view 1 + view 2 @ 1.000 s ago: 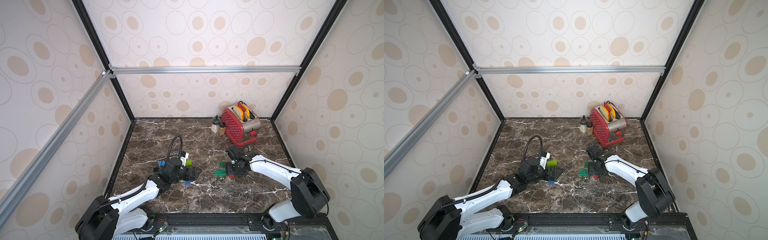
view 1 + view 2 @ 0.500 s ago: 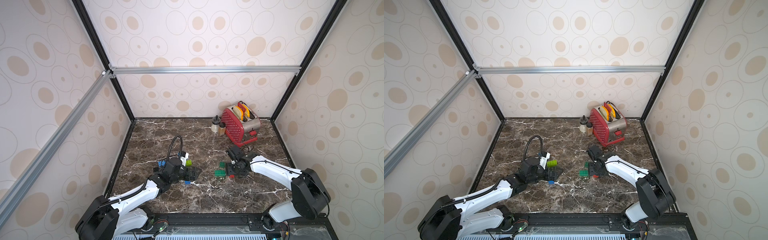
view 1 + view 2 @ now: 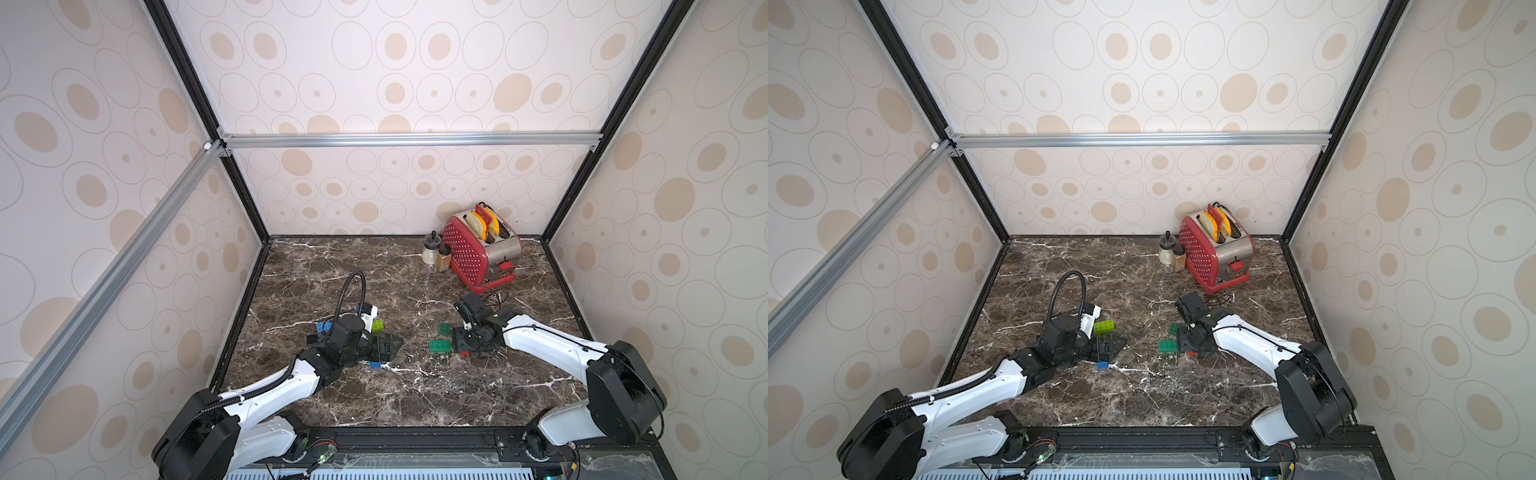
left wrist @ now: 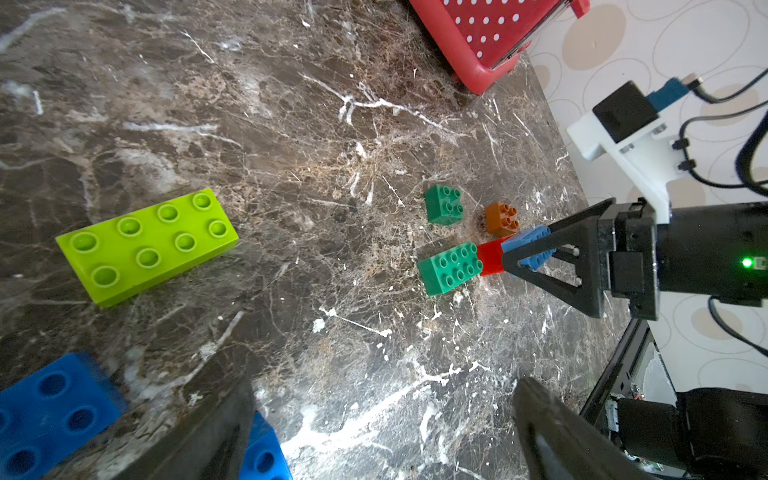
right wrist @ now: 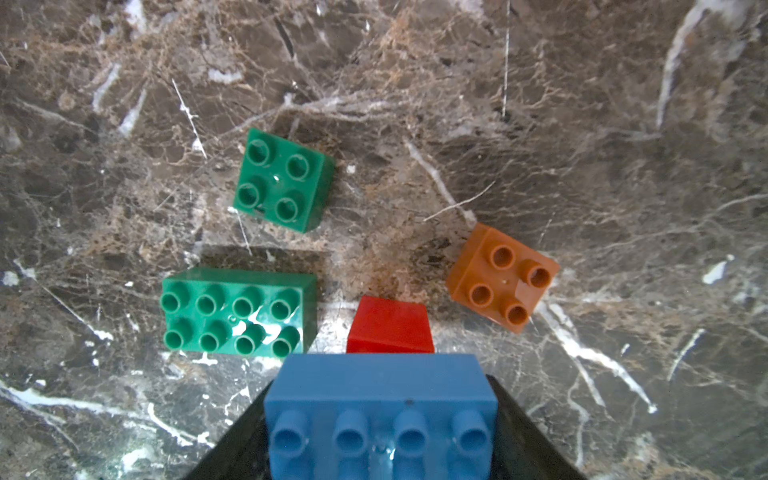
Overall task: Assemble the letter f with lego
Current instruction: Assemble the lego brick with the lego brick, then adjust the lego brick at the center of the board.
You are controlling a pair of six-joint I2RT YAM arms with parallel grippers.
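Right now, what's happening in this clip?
The right gripper is closed on a blue oblong brick, holding it low at a red brick beside the oblong dark green brick. Whether blue and red are joined is unclear. A square dark green brick and an orange brick lie loose nearby. The left gripper is open and empty near the lime green brick and other blue bricks. No F shape yet.
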